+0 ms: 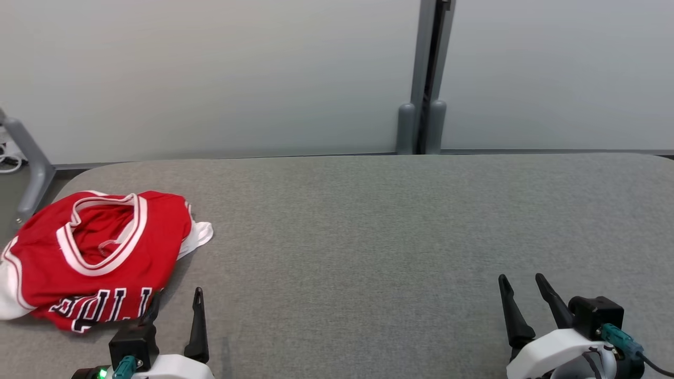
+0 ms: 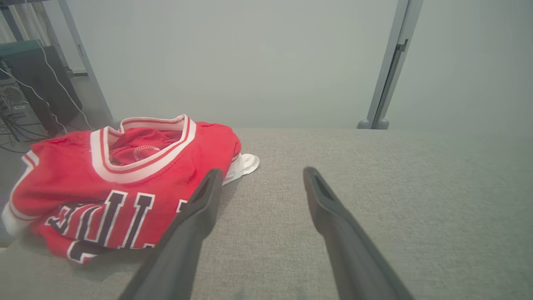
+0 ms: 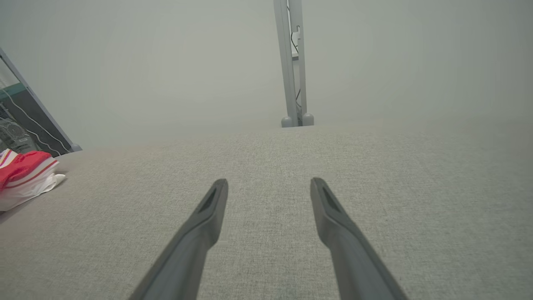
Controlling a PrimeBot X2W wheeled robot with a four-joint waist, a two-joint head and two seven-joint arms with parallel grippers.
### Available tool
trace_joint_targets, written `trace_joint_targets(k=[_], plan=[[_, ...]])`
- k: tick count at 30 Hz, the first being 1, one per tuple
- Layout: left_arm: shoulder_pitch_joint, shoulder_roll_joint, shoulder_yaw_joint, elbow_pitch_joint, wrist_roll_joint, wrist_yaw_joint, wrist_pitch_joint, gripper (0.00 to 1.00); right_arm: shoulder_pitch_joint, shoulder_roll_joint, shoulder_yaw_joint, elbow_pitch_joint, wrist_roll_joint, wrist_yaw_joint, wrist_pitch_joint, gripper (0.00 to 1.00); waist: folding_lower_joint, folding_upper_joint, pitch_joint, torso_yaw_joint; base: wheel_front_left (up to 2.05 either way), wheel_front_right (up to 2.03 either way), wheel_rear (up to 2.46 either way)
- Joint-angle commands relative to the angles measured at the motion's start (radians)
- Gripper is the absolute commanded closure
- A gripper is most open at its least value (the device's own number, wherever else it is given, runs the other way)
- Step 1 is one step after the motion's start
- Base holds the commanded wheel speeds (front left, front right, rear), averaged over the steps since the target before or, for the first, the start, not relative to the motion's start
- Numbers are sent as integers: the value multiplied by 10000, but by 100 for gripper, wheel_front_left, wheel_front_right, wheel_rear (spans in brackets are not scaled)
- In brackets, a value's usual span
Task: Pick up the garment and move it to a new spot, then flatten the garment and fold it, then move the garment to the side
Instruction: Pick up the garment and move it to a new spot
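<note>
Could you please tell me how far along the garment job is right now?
Nothing looks done: the red jersey lies crumpled at the left end of the grey table. Nothing is in hand: the left gripper stands open next to it, the right gripper open over bare table. Picking up, moving, flattening, folding and setting aside all remain.

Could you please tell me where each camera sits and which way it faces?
Head view: on the robot's head, looking forward and down at the grey table; left gripper and right gripper at the bottom.
Left wrist view: on the left wrist, looking along its open fingers past the red jersey.
Right wrist view: on the right wrist, looking along its open fingers across the table.
All three share the jersey, at their left.
</note>
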Motion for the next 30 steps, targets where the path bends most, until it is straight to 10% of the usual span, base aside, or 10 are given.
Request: trace_joint_targets(k=[1,30], plan=[[78,78,44,-39,-25,40,16,0,143,-81,-18,31,96,22,17,0,0,0,-52,275,0,0,0],[740,448,-16,-868,-59,501,520,0,15,-83,401,403,558,22,-280,0,0,0,-148,4137,0,0,0]])
